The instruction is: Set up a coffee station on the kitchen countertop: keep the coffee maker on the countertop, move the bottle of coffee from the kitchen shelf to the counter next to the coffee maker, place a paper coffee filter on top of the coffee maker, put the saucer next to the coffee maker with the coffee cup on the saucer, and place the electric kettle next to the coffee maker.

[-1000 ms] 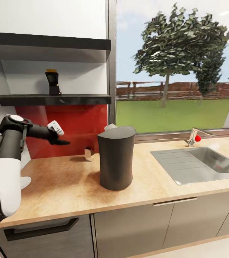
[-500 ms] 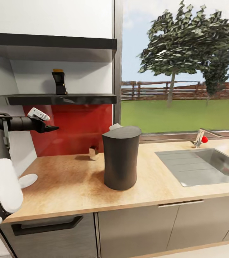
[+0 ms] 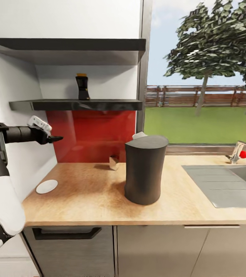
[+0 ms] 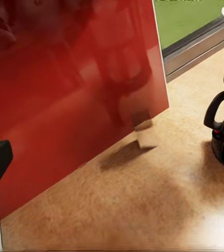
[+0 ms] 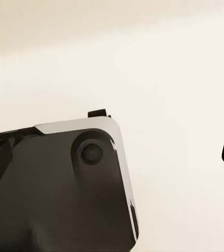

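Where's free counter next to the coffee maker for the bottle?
Bare countertop between the saucer and coffee maker, and between the coffee maker and sink. Tighter behind it, by the small box at the red backsplash.

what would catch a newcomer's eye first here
The tall dark coffee maker stands mid-countertop, in front of a glossy red backsplash. Above, the small bottle sits alone on the shelf, and the left gripper hangs in the air below the shelf's left end.

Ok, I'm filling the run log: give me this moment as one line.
left gripper: raised, empty, below kitchen shelf | bottle of coffee: on shelf | saucer: on countertop | coffee maker: on countertop
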### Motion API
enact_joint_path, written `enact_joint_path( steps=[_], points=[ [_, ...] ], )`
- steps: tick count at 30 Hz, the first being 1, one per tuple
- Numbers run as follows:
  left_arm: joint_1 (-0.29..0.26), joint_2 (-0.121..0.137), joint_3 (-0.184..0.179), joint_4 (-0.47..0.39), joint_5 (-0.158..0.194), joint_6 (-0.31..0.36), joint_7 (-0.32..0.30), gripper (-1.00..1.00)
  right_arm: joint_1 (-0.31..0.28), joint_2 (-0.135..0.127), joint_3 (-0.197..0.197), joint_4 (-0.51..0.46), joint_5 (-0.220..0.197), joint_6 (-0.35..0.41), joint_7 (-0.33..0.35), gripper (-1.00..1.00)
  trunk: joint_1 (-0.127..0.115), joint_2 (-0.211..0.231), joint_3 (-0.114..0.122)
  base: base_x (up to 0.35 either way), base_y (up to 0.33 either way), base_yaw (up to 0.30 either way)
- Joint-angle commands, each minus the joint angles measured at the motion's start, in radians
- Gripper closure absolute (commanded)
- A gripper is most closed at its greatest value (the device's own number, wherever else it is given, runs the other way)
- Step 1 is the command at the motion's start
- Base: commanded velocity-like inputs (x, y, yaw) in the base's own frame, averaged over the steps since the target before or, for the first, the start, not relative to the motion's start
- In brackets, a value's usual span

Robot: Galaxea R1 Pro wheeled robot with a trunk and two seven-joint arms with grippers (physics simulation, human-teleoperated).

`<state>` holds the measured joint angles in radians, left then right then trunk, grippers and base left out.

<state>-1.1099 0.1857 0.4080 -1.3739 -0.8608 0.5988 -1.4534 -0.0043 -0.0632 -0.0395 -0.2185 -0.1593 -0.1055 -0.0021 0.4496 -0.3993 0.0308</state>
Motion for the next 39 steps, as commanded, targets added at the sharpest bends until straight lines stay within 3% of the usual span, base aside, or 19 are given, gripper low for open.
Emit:
enact_joint_path(
  steps=[1, 3, 6, 9, 14, 17, 21, 24, 28, 29, 32, 34, 39],
  points=[
    [-0.003, -0.002, 0.001, -0.008, -0.006, 0.012, -0.006, -1.0, 0.0, 0.0, -0.002, 0.001, -0.006, -0.003, 0.001, -1.0, 0.0, -0.001, -0.001, 0.0, 0.0, 0.247],
    [-0.009, -0.005, 0.001, -0.014, -0.007, 0.021, -0.002, -1.0, 0.0, 0.0, -0.002, 0.001, -0.006, -0.003, 0.001, -1.0, 0.0, -0.001, -0.002, 0.0, 0.0, 0.247],
    [-0.041, -0.019, -0.001, -0.018, -0.006, 0.086, 0.009, -1.0, 0.0, 0.0, -0.002, 0.001, -0.006, -0.003, 0.001, -1.0, 0.0, -0.001, -0.004, 0.0, 0.0, 0.199],
    [-0.114, -0.031, -0.001, -0.018, -0.005, 0.175, 0.043, -1.0, 0.0, 0.0, -0.002, 0.001, -0.005, -0.003, 0.001, -1.0, 0.0, -0.001, -0.005, 0.0, 0.0, 0.08],
    [-0.258, -0.038, -0.003, 0.003, -0.003, 0.279, 0.088, -1.0, 0.0, 0.0, -0.002, 0.001, -0.005, -0.003, 0.001, -1.0, 0.0, -0.001, -0.005, 0.0, 0.0, 0.021],
    [-0.354, -0.039, -0.018, 0.061, -0.007, 0.337, 0.116, -1.0, 0.0, 0.0, -0.002, 0.001, -0.005, -0.003, 0.001, -1.0, 0.0, -0.001, -0.005, 0.0, 0.0, 0.004],
    [-0.494, -0.042, -0.055, 0.203, -0.011, 0.382, 0.211, -1.0, 0.0, 0.0, -0.002, 0.001, -0.005, -0.003, 0.001, -1.0, 0.0, -0.001, -0.005, 0.0, 0.0, 0.001],
    [-0.597, -0.053, -0.083, 0.339, -0.007, 0.39, 0.329, -1.0, 0.0, 0.0, -0.002, 0.001, -0.005, -0.003, 0.001, -1.0, 0.0, -0.001, -0.005, 0.0, 0.0, 0.0],
    [-0.719, -0.106, -0.097, 0.54, -0.008, 0.388, 0.571, -1.0, 0.0, 0.0, -0.002, 0.001, -0.005, -0.003, 0.001, -1.0, 0.0, -0.001, -0.005, 0.0, 0.0, 0.0],
    [-0.728, -0.112, -0.097, 0.559, -0.007, 0.387, 0.605, -1.0, 0.0, 0.0, -0.002, 0.001, -0.005, -0.003, 0.001, -1.0, 0.0, -0.001, -0.005, 0.0, 0.0, 0.0],
    [-0.758, -0.152, -0.097, 0.638, 0.007, 0.379, 0.804, -1.0, 0.0, 0.0, -0.002, 0.001, -0.004, -0.003, 0.001, -1.0, 0.0, -0.001, -0.005, 0.0, 0.0, 0.0],
    [-0.764, -0.172, -0.096, 0.676, 0.015, 0.364, 0.892, -1.0, 0.0, 0.0, -0.002, 0.001, -0.004, -0.003, 0.001, -1.0, 0.0, -0.001, -0.005, 0.0, 0.0, 0.0],
    [-0.766, -0.214, -0.091, 0.793, 0.047, 0.253, 1.09, -1.0, 0.0, -0.002, -0.003, 0.001, -0.003, -0.004, 0.001, -1.0, 0.0, -0.001, -0.005, 0.0, 0.0, 0.0]
  ],
)
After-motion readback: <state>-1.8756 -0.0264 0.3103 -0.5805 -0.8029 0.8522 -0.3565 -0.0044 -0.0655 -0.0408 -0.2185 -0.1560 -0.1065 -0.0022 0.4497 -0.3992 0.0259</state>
